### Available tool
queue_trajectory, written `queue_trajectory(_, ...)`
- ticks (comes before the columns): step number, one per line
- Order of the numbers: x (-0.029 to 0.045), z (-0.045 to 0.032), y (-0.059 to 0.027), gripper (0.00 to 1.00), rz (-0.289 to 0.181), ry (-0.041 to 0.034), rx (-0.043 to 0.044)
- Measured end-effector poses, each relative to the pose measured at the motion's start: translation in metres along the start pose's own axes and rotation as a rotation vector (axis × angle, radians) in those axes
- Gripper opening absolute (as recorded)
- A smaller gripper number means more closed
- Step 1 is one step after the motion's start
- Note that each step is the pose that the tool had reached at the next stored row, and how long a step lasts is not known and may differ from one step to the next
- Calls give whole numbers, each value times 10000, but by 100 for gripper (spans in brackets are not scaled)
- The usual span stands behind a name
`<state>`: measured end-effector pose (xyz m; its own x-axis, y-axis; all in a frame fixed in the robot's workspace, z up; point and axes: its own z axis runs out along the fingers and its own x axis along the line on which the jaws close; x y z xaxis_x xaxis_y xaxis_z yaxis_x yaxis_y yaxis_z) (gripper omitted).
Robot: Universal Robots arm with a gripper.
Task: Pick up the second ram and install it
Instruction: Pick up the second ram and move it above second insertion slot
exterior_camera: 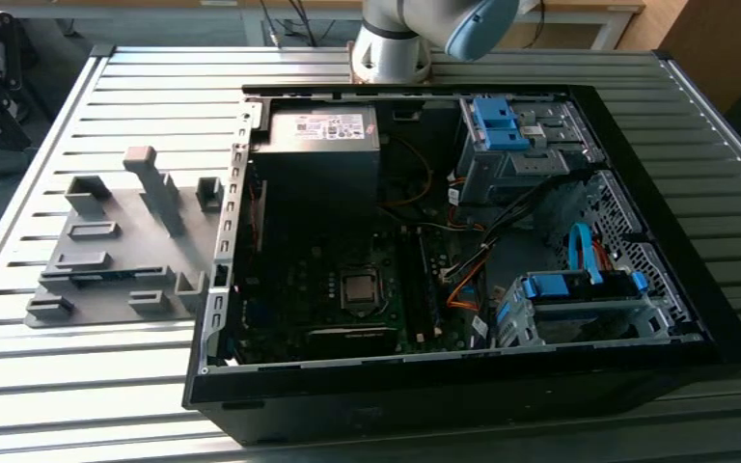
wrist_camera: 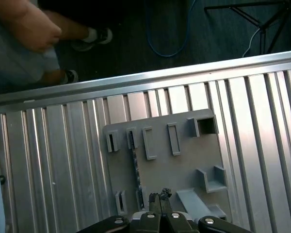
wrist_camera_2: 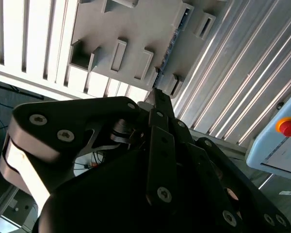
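The second ram [wrist_camera: 135,170] is a thin dark stick standing on edge in the grey slotted holder [wrist_camera: 184,160], which lies on the slatted table. In the second wrist view the ram [wrist_camera_2: 173,35] shows as a narrow bluish edge along the holder [wrist_camera_2: 131,24]. In the exterior view the ram [exterior_camera: 103,274] is a dark strip near the front of the holder [exterior_camera: 139,241]. My gripper [wrist_camera: 160,196] hangs well above the holder, close to the ram's near end. Its fingertips [wrist_camera: 154,198] are together with nothing between them. The dark fingers [wrist_camera_2: 160,116] also appear in the second wrist view.
An open black computer case [exterior_camera: 679,289] lies on the table to the exterior view's right of the holder, with blue drive clips [exterior_camera: 497,123] inside. A person's legs and shoes [wrist_camera: 94,35] stand beyond the table edge. A box with a red button [wrist_camera_2: 287,127] sits nearby.
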<state>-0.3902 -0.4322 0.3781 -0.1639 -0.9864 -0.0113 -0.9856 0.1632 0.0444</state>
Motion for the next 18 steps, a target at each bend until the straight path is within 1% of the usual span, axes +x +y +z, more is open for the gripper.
queue_trajectory(18,0,0,0,11,-325,15,-4)
